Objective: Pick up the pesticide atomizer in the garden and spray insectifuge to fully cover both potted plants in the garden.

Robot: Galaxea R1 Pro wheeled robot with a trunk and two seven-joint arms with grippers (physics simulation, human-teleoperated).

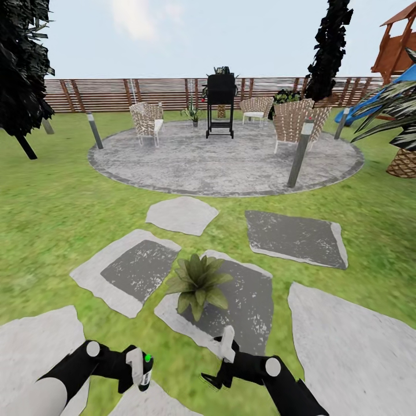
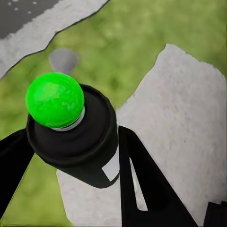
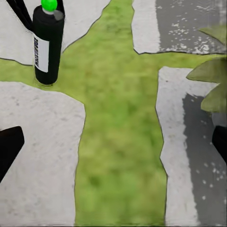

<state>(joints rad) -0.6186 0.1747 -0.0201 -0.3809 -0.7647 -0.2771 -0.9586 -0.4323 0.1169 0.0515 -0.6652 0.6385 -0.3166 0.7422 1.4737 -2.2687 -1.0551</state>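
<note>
The left gripper (image 1: 138,370) has its jaws pinched on the pesticide atomizer (image 1: 141,368), a dark bottle with a white label and a bright green spray cap; from the left wrist camera the two black fingers (image 2: 142,175) press against either side of the bottle (image 2: 78,142), cap toward the lens. From the right wrist camera the atomizer (image 3: 47,45) stands upright at the edge of a pale stepping stone (image 3: 33,156), though I cannot say for sure whether its base touches the ground or hangs just above it. The right gripper (image 1: 222,361) holds nothing, its jaws spread wide, with only the dark finger tips (image 3: 9,146) at the sides of its own view. Just ahead of both arms, one potted plant (image 1: 198,283) sits on a grey-centred stepping stone (image 1: 248,300), its pointed leaves (image 3: 213,85) also catching the edge of the right wrist view. Further off across the lawn (image 1: 58,208) lies the round speckled patio (image 1: 225,159) with wicker chairs (image 1: 147,121), a black grill (image 1: 221,104) and the slatted fence (image 1: 115,92); a small leafy plant (image 1: 193,114) near the grill may be the second one, but it is too far to tell. By my reckoning the pick-up is done or nearly so, and all the spraying is left: no mist or coating shows on the near plant, which looks the obvious first target, with the second plant to find afterwards.
</note>
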